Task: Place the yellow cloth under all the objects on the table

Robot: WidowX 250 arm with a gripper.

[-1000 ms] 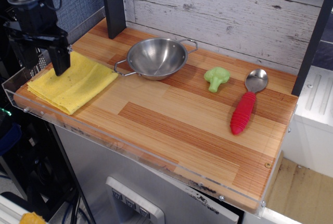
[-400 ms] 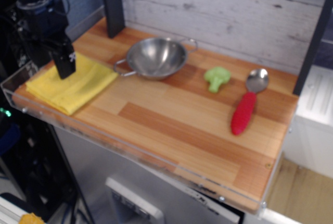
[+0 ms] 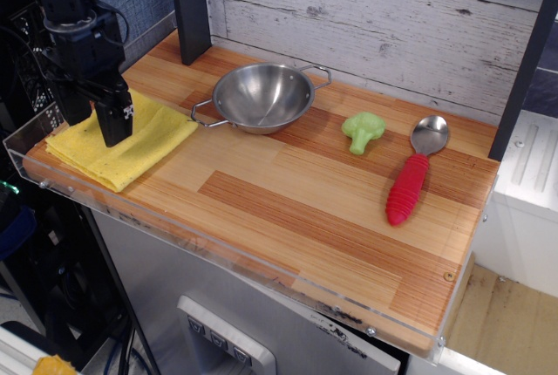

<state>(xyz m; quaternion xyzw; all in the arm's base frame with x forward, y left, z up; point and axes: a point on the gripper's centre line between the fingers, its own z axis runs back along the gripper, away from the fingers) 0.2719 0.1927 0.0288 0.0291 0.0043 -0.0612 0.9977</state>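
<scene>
The yellow cloth [image 3: 150, 141] lies flat at the left end of the wooden table [image 3: 288, 209], with nothing on it. My gripper [image 3: 96, 132] hangs over the cloth's left part with its two black fingers [image 3: 115, 122] apart and pointing down; whether they touch the cloth I cannot tell. The steel bowl [image 3: 261, 96] sits on bare wood just right of the cloth. The green toy broccoli [image 3: 364, 131] lies further right. The red-handled spoon [image 3: 410, 181] lies near the right end.
A black post [image 3: 190, 9] stands at the back left and another [image 3: 523, 70] at the back right. A whitewashed plank wall [image 3: 392, 9] backs the table. A clear acrylic rim [image 3: 174, 234] runs along the front and left edges.
My gripper has moved a little right and toward the front over the cloth. Both fingers now show apart. The cloth, bowl, broccoli and spoon have not moved.
</scene>
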